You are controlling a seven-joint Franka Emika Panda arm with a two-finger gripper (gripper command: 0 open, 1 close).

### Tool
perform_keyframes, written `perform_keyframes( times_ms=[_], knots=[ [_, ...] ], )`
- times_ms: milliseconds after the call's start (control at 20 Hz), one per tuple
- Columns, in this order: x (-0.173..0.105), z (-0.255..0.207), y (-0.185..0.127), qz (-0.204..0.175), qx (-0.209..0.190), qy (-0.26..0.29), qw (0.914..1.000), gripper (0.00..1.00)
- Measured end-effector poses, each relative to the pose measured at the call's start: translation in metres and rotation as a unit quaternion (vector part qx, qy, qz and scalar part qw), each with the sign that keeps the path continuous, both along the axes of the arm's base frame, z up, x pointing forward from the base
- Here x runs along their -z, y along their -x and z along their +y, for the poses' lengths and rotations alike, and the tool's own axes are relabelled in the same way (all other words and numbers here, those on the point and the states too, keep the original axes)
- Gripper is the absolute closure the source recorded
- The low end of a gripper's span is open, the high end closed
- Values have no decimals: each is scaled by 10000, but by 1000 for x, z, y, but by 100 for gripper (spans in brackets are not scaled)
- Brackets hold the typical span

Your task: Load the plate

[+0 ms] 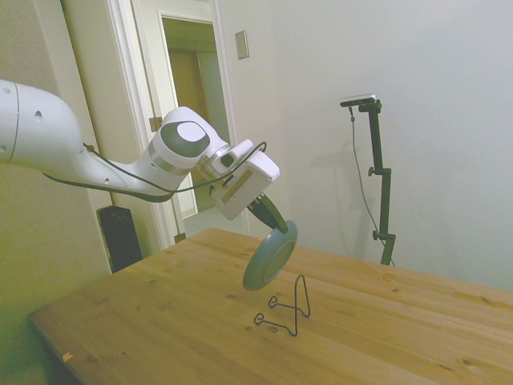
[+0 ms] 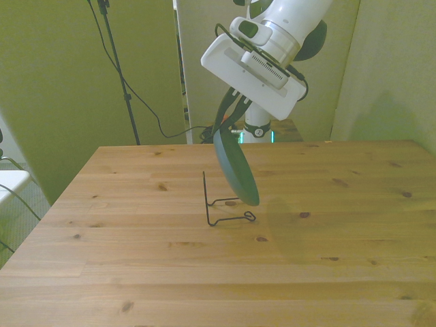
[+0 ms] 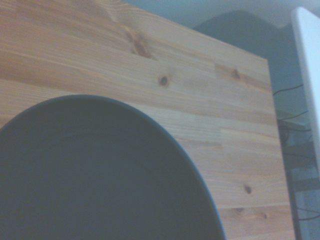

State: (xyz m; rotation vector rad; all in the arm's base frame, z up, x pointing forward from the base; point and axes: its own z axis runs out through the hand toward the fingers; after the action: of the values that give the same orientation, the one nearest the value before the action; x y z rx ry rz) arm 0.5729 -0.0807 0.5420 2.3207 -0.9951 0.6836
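The white arm's gripper (image 1: 271, 215) has its jaws clamped on the upper rim of the small round grey-teal plate (image 1: 269, 256), which hangs steeply tilted in the air just above the thin black wire stand (image 1: 287, 312) on the pale wooden counter (image 1: 160, 321)

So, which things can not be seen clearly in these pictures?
- Front view: the plate covers part of the wire stand, so any contact between them is hidden.
- Wrist view: the plate is blurred and cut off by the picture's edges; the stand is out of view.
- Side view: the tool grips the plate's rim, but the exact grip is too small to judge.
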Motion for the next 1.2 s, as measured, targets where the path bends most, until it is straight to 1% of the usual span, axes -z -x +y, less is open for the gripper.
perform_keyframes(
  times_ms=[200,500,850,1200],
  knots=[
    [17,7,1,65,-54,368,9993,100],
    [39,17,-1,77,-95,727,9973,100],
    [60,18,-3,142,-45,830,9964,100],
    [64,18,-4,158,-33,846,9963,100]
  ],
)
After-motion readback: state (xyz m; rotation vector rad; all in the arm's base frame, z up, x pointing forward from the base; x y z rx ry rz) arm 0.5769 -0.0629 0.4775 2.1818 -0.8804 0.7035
